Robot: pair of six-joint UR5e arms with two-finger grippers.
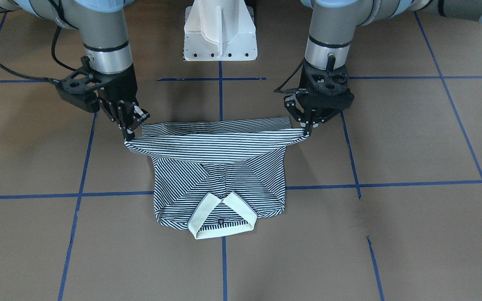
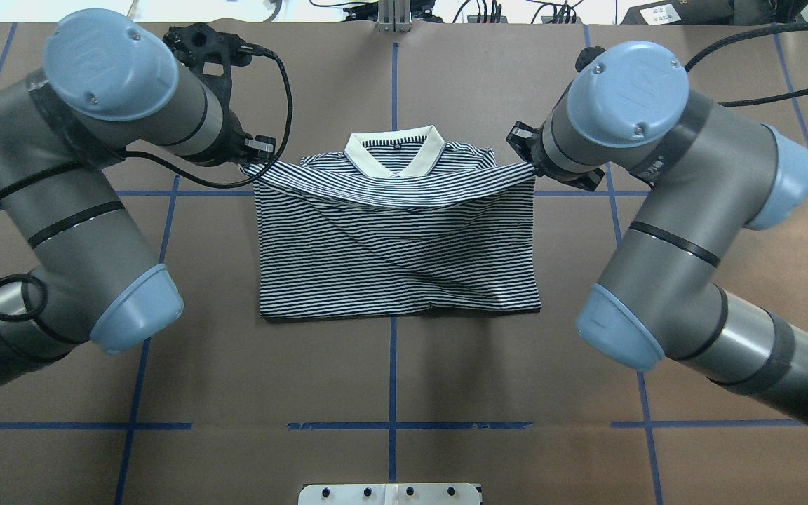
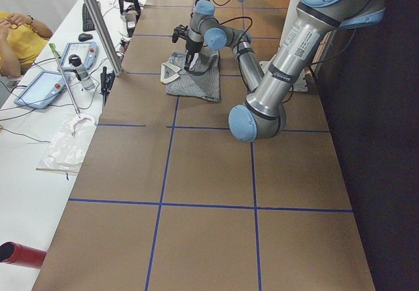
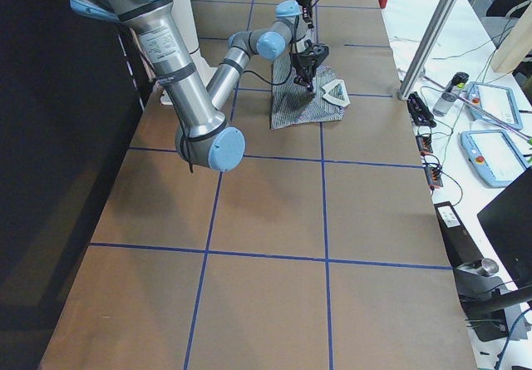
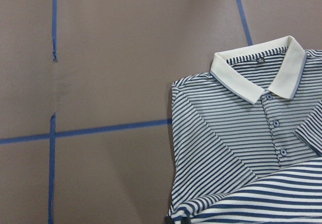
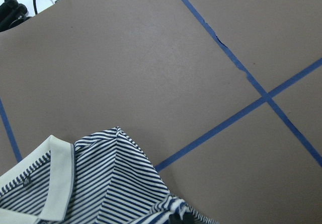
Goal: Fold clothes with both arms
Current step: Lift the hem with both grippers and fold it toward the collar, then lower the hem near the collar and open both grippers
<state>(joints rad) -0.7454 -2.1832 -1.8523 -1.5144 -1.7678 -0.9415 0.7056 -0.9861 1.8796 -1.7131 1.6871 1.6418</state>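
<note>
Hem-to-collar fold, part-way through its travel. Polo shirt point(image 1: 220, 184) lies front-up near the middle of the table point(image 1: 412, 138), with its collar point(image 1: 222, 217) towards the operators' side and both sleeves already turned in, so that the body forms a rough rectangle. Left gripper point(image 1: 308, 128) pinches one corner of the hem point(image 1: 216, 146) and right gripper point(image 1: 129, 133) pinches the other; in each the fingers are drawn together on the cloth. Between them the hem hangs as a raised band, sagging slightly at its middle, and crosses the shirt just above the buttons point(image 1: 221, 179) of the placket. From overhead, the lifted panel hides most of the body and its leading edge lies just short of the collar. Both wrist views show the collar flat on the table beyond the held striped edge; the left one also shows the buttoned placket.

Step in hand, as judged: the lengthwise fold that doubles the lower half of the shirt over the chest. The crease on the robot's side looks formed, while the free edge is not yet laid down.

Next move calls for both arms to carry the hem on towards the collar at a matched pace and height. The band should be kept stretched and parallel to the shoulder line, then lowered just below the collar. Fingers should spread only once the cloth rests flat; an uneven descent would probably skew the edge or drag the layer beneath
</note>
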